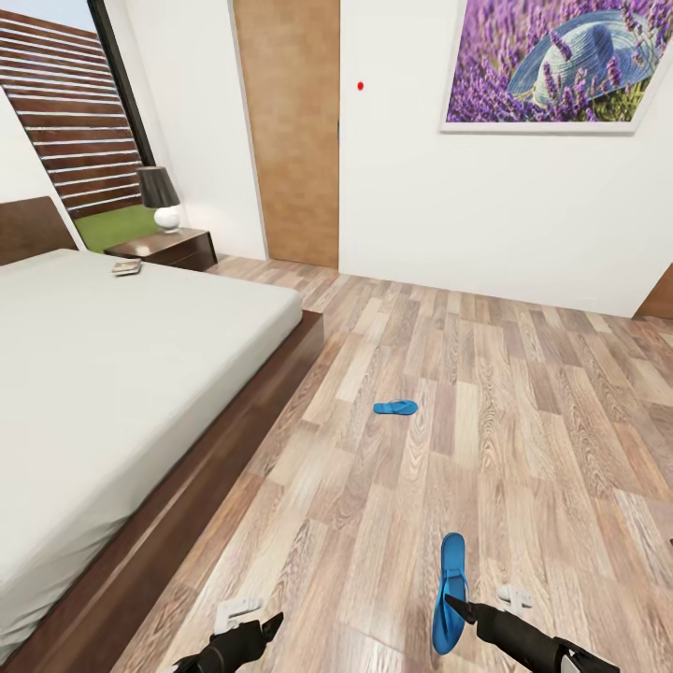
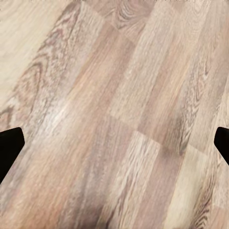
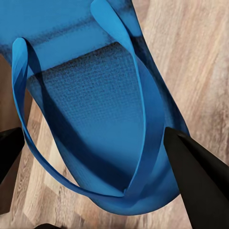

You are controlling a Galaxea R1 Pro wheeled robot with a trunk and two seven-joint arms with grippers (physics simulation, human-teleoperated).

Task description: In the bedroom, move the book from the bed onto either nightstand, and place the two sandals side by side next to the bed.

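Head view: the right claw (image 1: 455,603) at 5 o'clock is clamped on one blue sandal (image 1: 450,589), the other sandal (image 1: 395,407) lies on the floor (image 1: 523,421) near centre, and the book (image 1: 126,267) rests on the bed (image 1: 112,374) at 10 o'clock beside the nightstand (image 1: 168,247). Left wrist view: the left claw (image 2: 114,143) stands apart over bare planks. Right wrist view: fingers (image 3: 200,176) flank the sandal's strap.

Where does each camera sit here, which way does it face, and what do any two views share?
Head view: high on the robot, facing forward and down over the floor, the bed, the farther sandal; both arms at the bottom edge.
Left wrist view: on the left arm, facing bare planks; dark fingertips at the edges.
Right wrist view: on the right arm, close above the near sandal; dark fingertips.
Shared: near sandal and right pincer appear in head and right wrist views.
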